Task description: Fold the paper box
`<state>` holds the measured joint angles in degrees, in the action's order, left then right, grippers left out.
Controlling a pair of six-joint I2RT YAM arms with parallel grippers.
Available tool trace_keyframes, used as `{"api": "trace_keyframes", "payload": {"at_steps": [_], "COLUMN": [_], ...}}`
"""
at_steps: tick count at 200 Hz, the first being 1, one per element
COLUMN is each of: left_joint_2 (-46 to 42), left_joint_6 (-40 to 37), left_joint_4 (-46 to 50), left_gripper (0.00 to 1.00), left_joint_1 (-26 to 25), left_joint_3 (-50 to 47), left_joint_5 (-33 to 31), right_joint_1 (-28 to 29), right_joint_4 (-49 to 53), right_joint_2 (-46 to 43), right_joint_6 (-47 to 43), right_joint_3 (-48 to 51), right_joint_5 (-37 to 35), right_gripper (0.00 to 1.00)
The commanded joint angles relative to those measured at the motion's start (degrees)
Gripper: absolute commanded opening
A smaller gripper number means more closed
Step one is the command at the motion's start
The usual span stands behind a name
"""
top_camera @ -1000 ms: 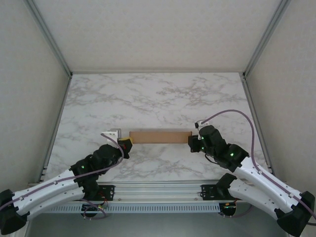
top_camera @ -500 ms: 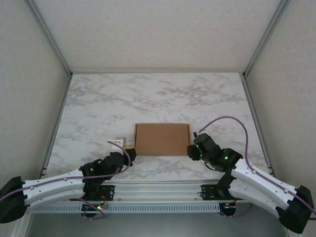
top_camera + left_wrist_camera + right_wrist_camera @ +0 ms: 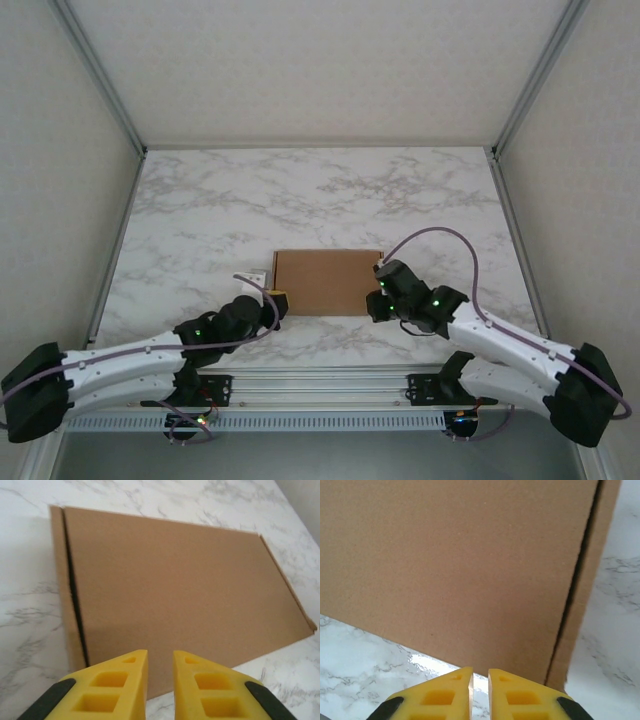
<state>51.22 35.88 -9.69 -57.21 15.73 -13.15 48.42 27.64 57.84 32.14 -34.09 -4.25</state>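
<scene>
The paper box [image 3: 327,281] lies flat and closed mid-table now, where a second ago it stood on edge between the arms. The left gripper [image 3: 160,672] sits at its near left corner, the right gripper [image 3: 480,680] at its near right; both are open by a slim gap, pinching nothing. The marble table [image 3: 300,190] stretches behind.

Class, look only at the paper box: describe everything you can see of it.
The paper box is plain brown unprinted cardboard, a shallow rectangle lying flat and closed on the marble table, near its front middle. A dark seam runs along each short end, where a narrow strip of cardboard flanks the top panel. The left gripper and right gripper sit at its near corners; neither holds it.
</scene>
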Motion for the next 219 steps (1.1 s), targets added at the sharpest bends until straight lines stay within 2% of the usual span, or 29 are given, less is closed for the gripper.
{"api": "trace_keyframes", "payload": {"at_steps": [1,37,87,127,139,152,156,177,186,189,192,194,202,219], "left_joint_2": [4.76,9.87,10.1,9.31,7.87,6.12,5.53,1.89,0.45,0.05,-0.31,-0.57,-1.51,-3.62], "left_joint_6": [-2.41,-1.47,0.33,0.68,0.09,-1.07,-1.57,-4.65,-6.0,-6.62,-7.24,-7.69,-9.7,-14.06], "left_joint_4": [-4.49,-7.36,-7.14,-6.03,-5.18,-3.78,-3.28,-1.29,-0.67,-0.41,-0.04,0.29,2.07,5.47], "left_gripper": [0.2,0.19,0.2,0.21,0.22,0.27,0.29,0.52,0.68,0.79,0.95,0.99,1.0,1.0], "left_joint_1": [0.58,2.97,4.36,5.83,6.35,6.91,7.06,7.55,7.89,8.02,8.12,8.15,8.25,8.55], "left_joint_3": [2.98,1.24,-1.96,-2.9,-2.43,-1.32,-0.84,1.87,3.48,4.15,4.94,5.52,8.2,13.76], "left_joint_5": [5.68,9.15,12.58,12.56,12.1,11.23,10.74,6.67,4.87,4.38,3.85,3.18,0.42,-5.97], "right_joint_1": [0.53,0.25,-1.01,-1.16,-1.19,-1.19,-1.18,-1.16,-1.2,-1.16,-1.17,-1.19,-1.21,-1.27], "right_joint_4": [-1.94,-2.65,-5.89,-5.69,-4.6,-3.52,-3.25,-3.19,-3.52,-3.62,-3.72,-3.75,-3.77,-1.69], "right_joint_2": [2.72,6.21,11.82,9.43,7.67,5.35,4.56,-0.13,-1.99,-2.52,-3.14,-3.39,-4.45,-5.08], "right_joint_6": [-0.75,-0.68,0.58,1.52,1.24,0.46,0.09,-2.86,-4.57,-5.22,-5.73,-6.05,-7.29,-9.82], "right_joint_3": [-2.39,-2.14,2.79,2.95,2.05,0.66,0.15,-2.5,-3.77,-4.28,-4.85,-5.2,-6.92,-12.03], "right_joint_5": [1.26,1.16,0.34,-0.18,-0.49,-0.46,-0.42,0.01,-0.1,-0.13,-0.21,-0.38,-0.82,-3.18], "right_gripper": [0.13,0.12,0.09,0.09,0.12,0.22,0.27,0.52,0.62,0.67,0.72,0.77,0.97,0.99]}}
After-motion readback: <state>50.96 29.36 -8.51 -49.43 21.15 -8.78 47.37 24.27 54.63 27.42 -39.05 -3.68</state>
